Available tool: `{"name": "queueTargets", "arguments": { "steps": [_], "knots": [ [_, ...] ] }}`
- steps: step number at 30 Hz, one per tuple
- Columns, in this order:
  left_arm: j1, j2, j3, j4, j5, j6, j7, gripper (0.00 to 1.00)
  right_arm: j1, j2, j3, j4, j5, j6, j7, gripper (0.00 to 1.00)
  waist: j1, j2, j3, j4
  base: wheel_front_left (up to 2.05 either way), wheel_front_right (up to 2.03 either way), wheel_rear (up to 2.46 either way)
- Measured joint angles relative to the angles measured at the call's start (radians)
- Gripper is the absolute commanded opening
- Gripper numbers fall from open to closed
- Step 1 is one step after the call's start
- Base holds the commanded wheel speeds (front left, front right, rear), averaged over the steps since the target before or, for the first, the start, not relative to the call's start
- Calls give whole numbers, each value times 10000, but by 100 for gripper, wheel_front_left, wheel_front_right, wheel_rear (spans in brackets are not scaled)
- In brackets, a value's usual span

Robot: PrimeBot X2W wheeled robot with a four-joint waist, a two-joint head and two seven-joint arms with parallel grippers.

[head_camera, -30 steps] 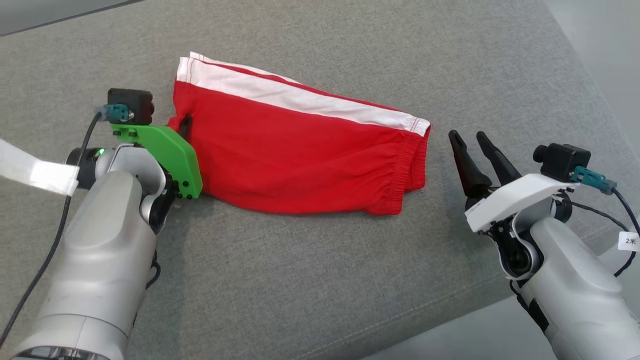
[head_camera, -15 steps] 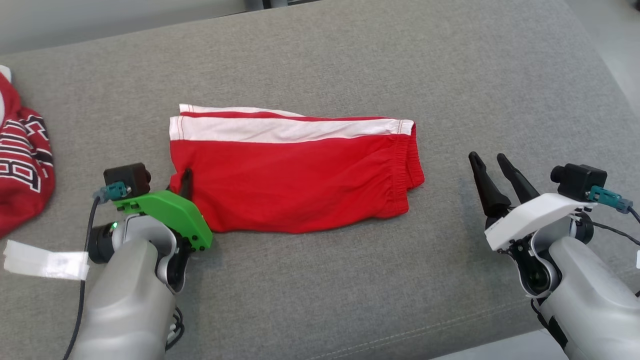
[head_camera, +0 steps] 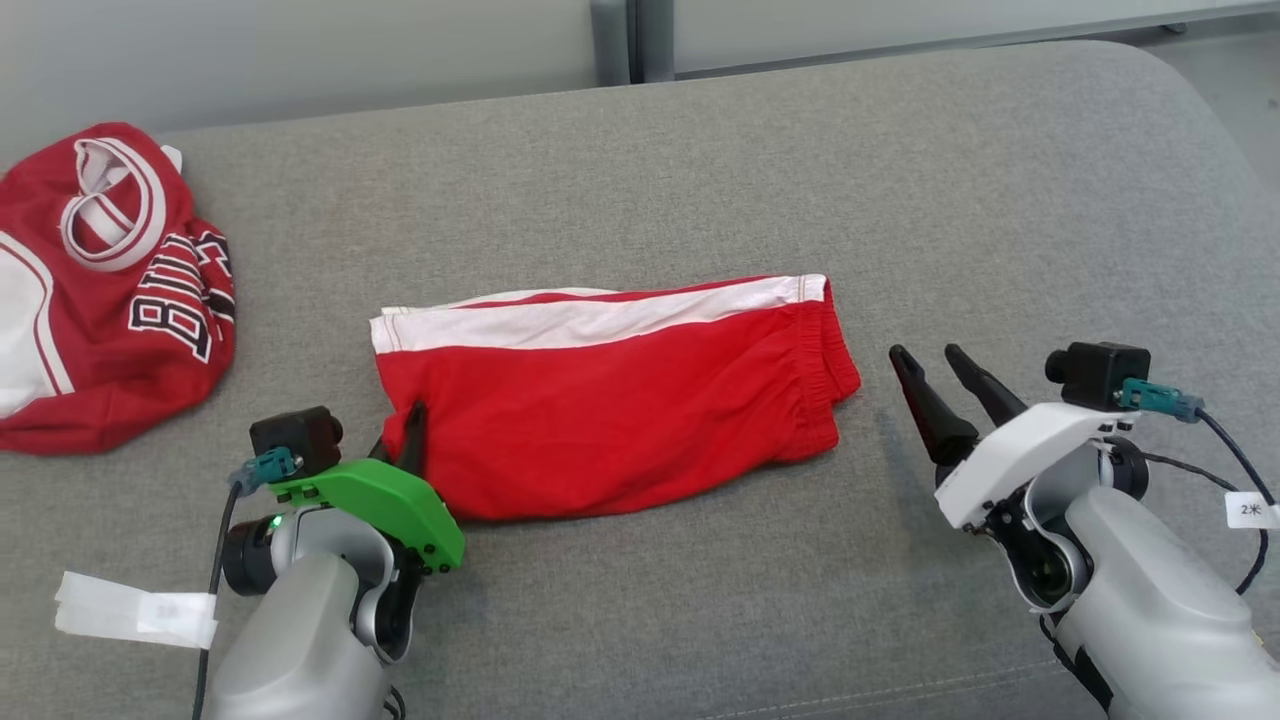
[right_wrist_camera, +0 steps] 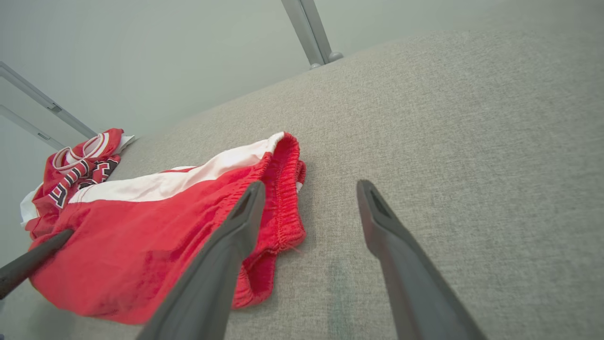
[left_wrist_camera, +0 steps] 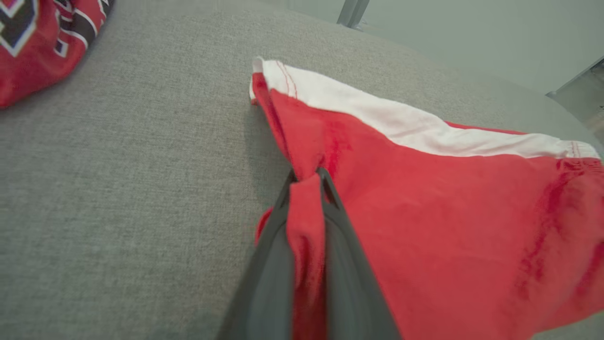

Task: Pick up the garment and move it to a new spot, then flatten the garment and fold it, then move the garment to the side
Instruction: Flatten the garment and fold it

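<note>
Centre of frame, on grey fabric surface (head_camera: pixel 700 150): folded red shorts (head_camera: pixel 620 420), white stripe along far edge. Left jaws clamped on middle of shorts' left edge, small pinch of cloth only. Right jaws wide apart, empty, just right of waistband, not touching. Risks: one-point drag could open fold or bunch cloth; thin pinch may slip; shorts might run into red jersey (head_camera: pixel 110 290) at upper left.

Bright, even light; soft shadows, wrist views distorted
</note>
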Motion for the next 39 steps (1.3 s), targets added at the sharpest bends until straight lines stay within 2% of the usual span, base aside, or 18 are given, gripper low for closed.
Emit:
{"name": "queueTargets", "arguments": {
  "steps": [1,2,3,15,19,26,34,39],
  "knots": [
    [35,2,-81,-119,-25,8,-59,48,-61,38,48,42,71,0,121,100,0,0,-53,45,0,0,0],
    [35,2,-81,-119,-25,8,-59,96,-61,38,48,42,71,0,121,100,0,0,-53,45,0,0,0],
    [60,8,-157,-242,-6,54,-130,100,-114,94,82,90,130,0,238,100,0,0,-104,87,0,0,0],
    [510,44,-460,-1212,506,945,-428,100,-934,169,40,915,359,-31,1547,100,0,0,-476,628,0,0,0],
    [510,46,-487,-1808,813,1108,-518,100,-1047,144,-102,1202,660,-209,2027,100,0,0,-494,865,0,0,0],
    [802,50,-405,-2708,955,1258,-522,100,-1369,-104,-326,1672,792,-610,2690,100,0,0,-403,1352,0,0,0],
    [1217,61,-332,-3574,970,1377,-523,100,-1608,-194,-464,2056,970,-727,3252,100,0,0,-192,1963,0,0,0],
    [1403,71,-163,-4107,1087,1394,-523,100,-1627,-288,-389,2416,972,-917,3703,100,-1,0,-65,2315,0,0,0]
  ]
}}
